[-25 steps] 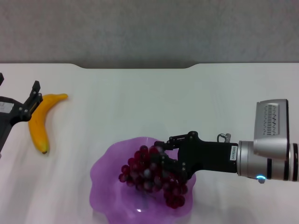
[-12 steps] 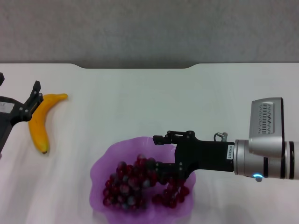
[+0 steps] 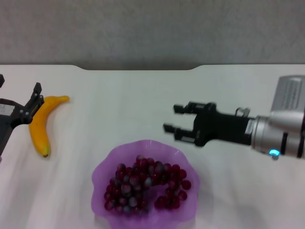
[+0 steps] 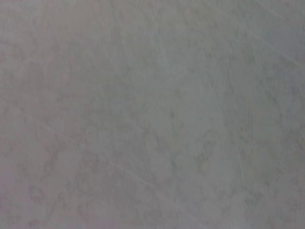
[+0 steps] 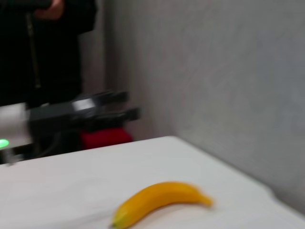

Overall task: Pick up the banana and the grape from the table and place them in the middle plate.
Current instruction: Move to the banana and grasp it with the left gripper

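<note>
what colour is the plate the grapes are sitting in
Translucent purple, with a wavy scalloped rim: the middle plate holding the grape. Head view shows it best.

— Any text, label, brand or number legible anywhere?
— None. A small pale label on the black body of the right gripper (image 3: 177, 118), right of centre in the head view, but too blurred to read. Another pale patch on the left gripper (image 3: 29, 106) at the left edge, equally unreadable.
— And in the wrist views?
— Nothing there either: plain grey surface in the left one; in the right one a whitish patch on the dark gripper at upper left, no characters to make out. No markings on the banana (image 5: 159, 202).
</note>
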{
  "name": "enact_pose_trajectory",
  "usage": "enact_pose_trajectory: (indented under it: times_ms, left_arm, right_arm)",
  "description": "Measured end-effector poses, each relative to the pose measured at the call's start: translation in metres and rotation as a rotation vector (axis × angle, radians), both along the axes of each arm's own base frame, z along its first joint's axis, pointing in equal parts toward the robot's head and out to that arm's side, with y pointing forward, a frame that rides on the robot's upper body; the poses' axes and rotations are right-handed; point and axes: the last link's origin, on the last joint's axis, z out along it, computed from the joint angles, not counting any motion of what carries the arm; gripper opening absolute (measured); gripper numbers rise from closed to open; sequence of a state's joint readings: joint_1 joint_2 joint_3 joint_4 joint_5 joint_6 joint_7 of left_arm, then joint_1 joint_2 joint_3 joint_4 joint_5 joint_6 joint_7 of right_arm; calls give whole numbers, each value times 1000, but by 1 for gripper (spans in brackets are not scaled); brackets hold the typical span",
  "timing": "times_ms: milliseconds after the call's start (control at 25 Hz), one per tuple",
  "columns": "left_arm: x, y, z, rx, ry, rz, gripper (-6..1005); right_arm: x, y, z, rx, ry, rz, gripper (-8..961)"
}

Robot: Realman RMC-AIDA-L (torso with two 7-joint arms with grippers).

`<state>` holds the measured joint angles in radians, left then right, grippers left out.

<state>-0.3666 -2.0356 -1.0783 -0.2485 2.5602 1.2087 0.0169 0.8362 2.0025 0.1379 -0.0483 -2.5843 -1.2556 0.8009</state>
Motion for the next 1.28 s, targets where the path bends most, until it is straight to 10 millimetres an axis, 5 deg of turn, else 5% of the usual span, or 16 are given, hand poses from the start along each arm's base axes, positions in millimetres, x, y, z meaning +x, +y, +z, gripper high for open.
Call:
enact_pose_trajectory:
  times_ms: [240, 680, 1040, 1280]
  left_arm:
    - [-1, -1, -1, -9, 5, 0, 903]
    - [-3, -1, -2, -14, 10, 8, 904]
    - [-3, -1, -2, -14, 11, 9, 904]
    - [0, 1, -5, -37, 12, 1, 904]
  right_arm:
    - [5, 16, 30, 96, 17, -14, 591]
    - [41, 19, 76, 441, 116, -119, 130]
    - [88, -16, 95, 987, 142, -283, 20]
    - [107, -32, 94, 1108, 75, -389, -1]
